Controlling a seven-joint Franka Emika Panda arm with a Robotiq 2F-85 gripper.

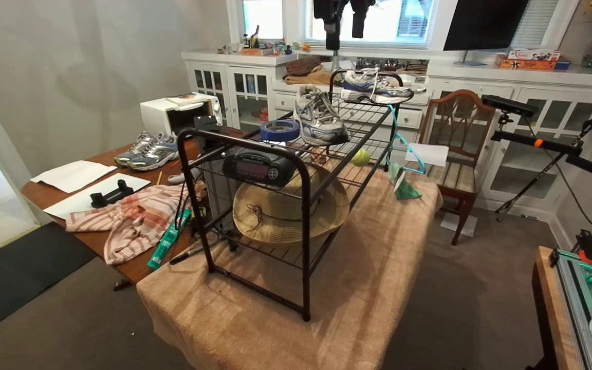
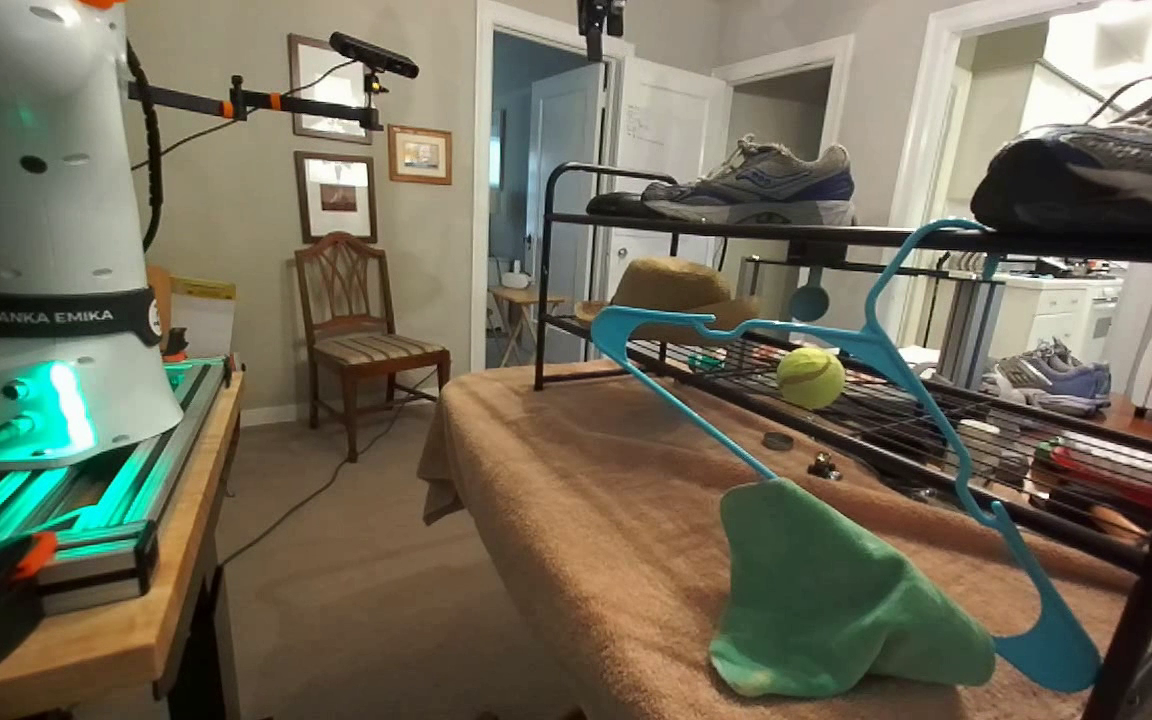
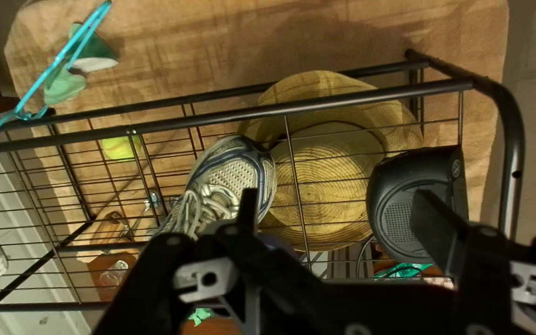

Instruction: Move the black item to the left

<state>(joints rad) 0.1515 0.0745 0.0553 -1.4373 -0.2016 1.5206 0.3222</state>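
The black item looks to be a rounded black clock radio [image 1: 257, 167] on the top shelf of the dark wire rack [image 1: 306, 246], at one end. The clock radio also shows at the right in the wrist view [image 3: 398, 209], partly covered by a gripper finger. A low black shape beside a shoe in an exterior view [image 2: 621, 205] may be it. My gripper [image 3: 335, 193] is open and empty, its fingers wide apart. The gripper hangs high above the rack in both exterior views [image 1: 345, 37] [image 2: 598, 40], touching nothing, and is partly cut off at the top.
A blue tape roll [image 1: 279, 130] and a grey shoe [image 1: 321, 118] stand near the clock radio; another shoe [image 1: 375, 87] is at the far end. A straw hat [image 3: 324, 186] and tennis ball [image 3: 121, 147] are lower down. A blue hanger [image 2: 836, 340] hangs on the rack's side.
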